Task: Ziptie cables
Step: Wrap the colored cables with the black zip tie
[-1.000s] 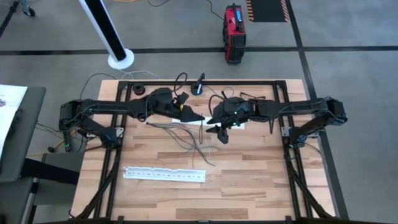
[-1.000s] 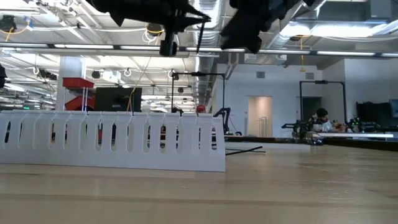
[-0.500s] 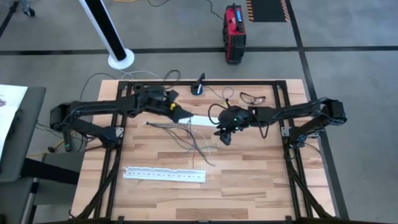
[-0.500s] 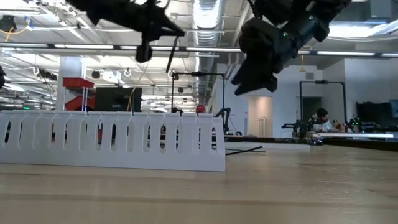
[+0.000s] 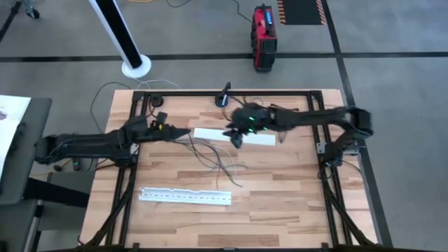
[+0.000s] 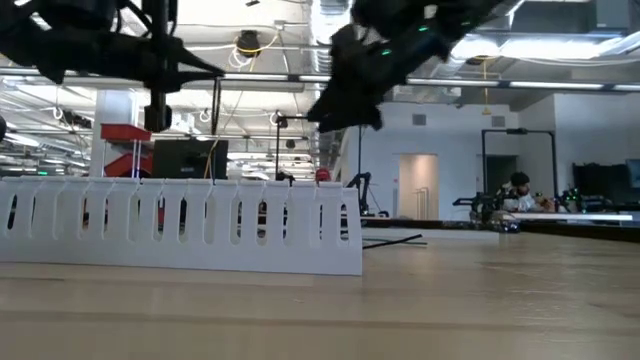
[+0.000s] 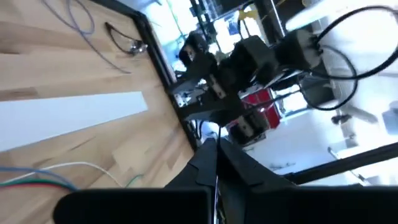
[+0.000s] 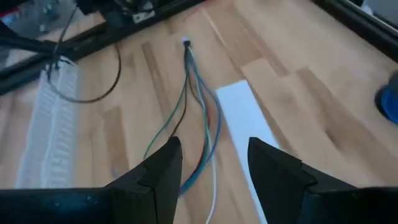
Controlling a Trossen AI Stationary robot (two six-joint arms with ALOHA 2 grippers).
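The cables (image 5: pixel 215 158), thin grey and coloured wires, lie loose on the wooden table's middle; the right wrist view shows them as cables (image 8: pixel 194 99) too. My left gripper (image 5: pixel 180 133) hovers at their left end, shut on a thin dark strand (image 6: pixel 215 100). My right gripper (image 5: pixel 235 138) is open. It hangs well above the table, over the middle of a flat white strip (image 5: pixel 238 136), and touches nothing. Below its fingers lie the cables and the white strip (image 8: pixel 245 130). My left gripper pinches the thin dark strand's top end (image 6: pixel 215 78) between its two fingertips, which lie level and point toward the table's right. The strand hangs straight down below them, clear of the table.
A long perforated white strip (image 5: pixel 185 197) lies near the table's front and stands across the low view as a perforated strip (image 6: pixel 180 232). A small blue-black device (image 5: pixel 222 99) sits at the far edge. A pair of glasses (image 7: pixel 124 40) lies at the far right.
My left gripper has drawn back toward the table's left edge, still shut, carrying the hanging strand with it. My right gripper has gone toward the far edge and the left, now over the flat white strip's middle. The cables have stayed put.
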